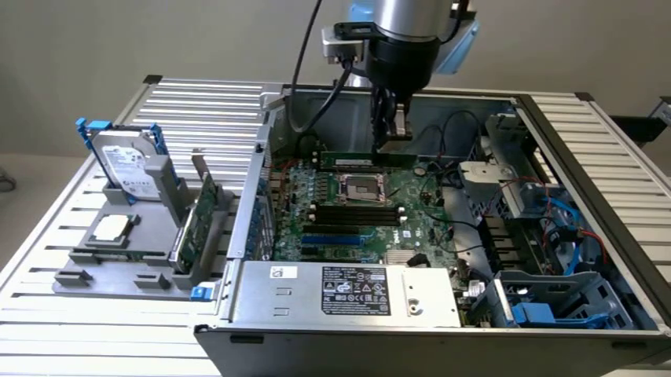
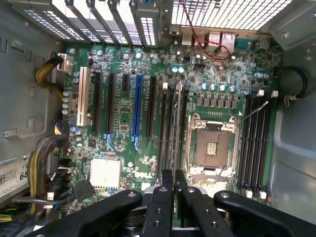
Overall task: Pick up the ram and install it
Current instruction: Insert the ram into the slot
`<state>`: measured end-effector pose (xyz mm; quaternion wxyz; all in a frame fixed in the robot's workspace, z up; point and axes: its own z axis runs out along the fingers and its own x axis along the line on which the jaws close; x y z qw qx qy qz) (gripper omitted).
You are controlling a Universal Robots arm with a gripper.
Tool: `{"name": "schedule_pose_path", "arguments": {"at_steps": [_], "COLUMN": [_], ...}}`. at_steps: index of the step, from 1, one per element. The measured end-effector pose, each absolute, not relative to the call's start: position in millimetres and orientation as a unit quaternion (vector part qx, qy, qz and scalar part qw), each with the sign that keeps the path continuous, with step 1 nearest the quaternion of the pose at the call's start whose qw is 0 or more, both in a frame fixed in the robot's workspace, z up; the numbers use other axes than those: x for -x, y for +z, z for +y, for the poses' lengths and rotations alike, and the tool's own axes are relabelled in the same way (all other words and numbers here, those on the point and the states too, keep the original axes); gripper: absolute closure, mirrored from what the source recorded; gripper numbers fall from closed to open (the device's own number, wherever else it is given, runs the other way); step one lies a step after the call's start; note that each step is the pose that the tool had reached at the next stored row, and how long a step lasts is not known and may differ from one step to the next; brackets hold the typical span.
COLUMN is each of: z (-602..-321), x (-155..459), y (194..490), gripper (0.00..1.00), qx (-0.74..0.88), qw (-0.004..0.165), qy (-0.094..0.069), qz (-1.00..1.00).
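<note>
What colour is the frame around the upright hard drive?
Blue frame; exterior view shows it best.

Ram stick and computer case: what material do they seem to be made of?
The ram looks like green circuit board with a matt finish, the same green as the main board under it. The case seems to be bare grey sheet metal, judging by its thin flat walls, dull shine and small cut-outs.

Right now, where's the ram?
In the exterior view the ram stands on edge inside the case, just beyond the CPU socket, gripped by the claw. Whether it is seated in a slot can't be told.
</note>
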<state>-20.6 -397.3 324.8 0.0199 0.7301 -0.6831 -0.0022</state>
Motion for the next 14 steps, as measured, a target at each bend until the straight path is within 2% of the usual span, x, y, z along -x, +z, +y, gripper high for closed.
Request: {"name": "schedule_pose_path", "arguments": {"at_steps": [14], "z": [-402.6], "x": [18.0], "y": [299.4], "gripper": [0.87], "qx": [-0.727], "qw": [0.02], "qy": [-0.002], "qz": [-0.687]}}
